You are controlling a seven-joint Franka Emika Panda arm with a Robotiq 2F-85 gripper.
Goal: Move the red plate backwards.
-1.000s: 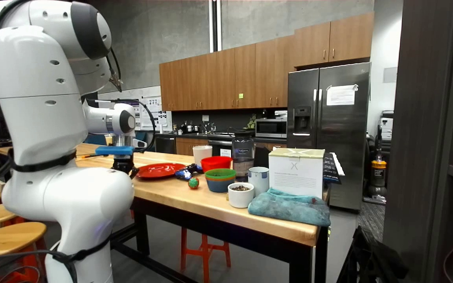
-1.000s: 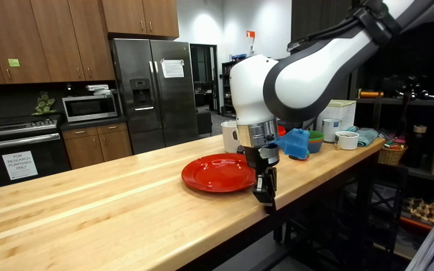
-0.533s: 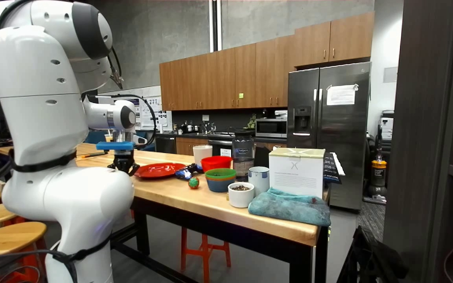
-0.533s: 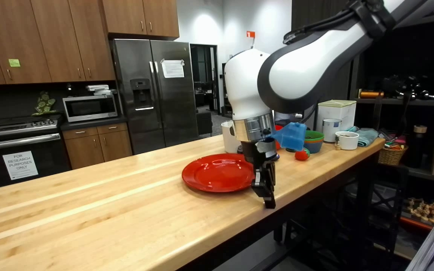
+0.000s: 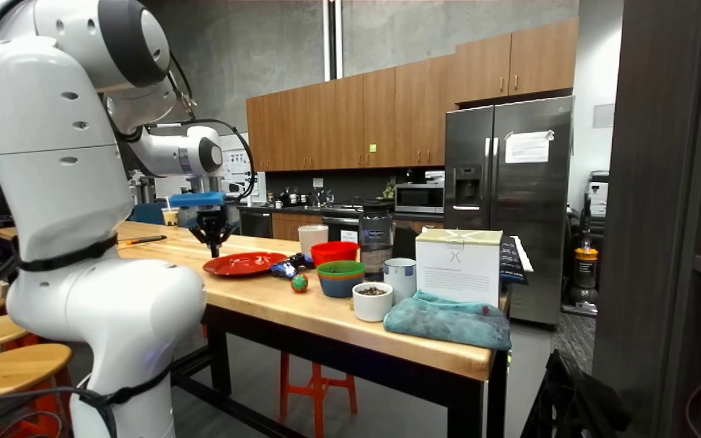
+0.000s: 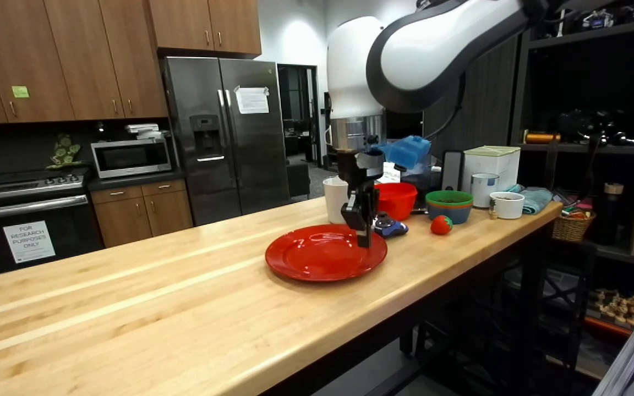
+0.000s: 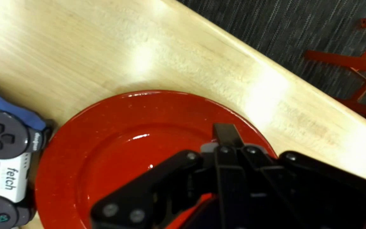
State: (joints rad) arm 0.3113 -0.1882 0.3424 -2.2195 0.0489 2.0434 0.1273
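The flat red plate lies on the wooden table, and it shows in an exterior view and in the wrist view. My gripper hangs pointing down over the plate's right part in that exterior view. It also shows in an exterior view and the wrist view. Its fingers are together with nothing between them. The fingertips appear a little above the plate; I cannot tell the exact gap. The gripper hides the plate's lower right part in the wrist view.
A game controller lies close beside the plate. A white cup, a deeper red bowl, stacked bowls and a strawberry-like ball stand beyond. The table edge runs near the plate's other side.
My gripper has risen from beside the plate near the table's edge and moved over the plate's rim. The plate has not visibly moved.
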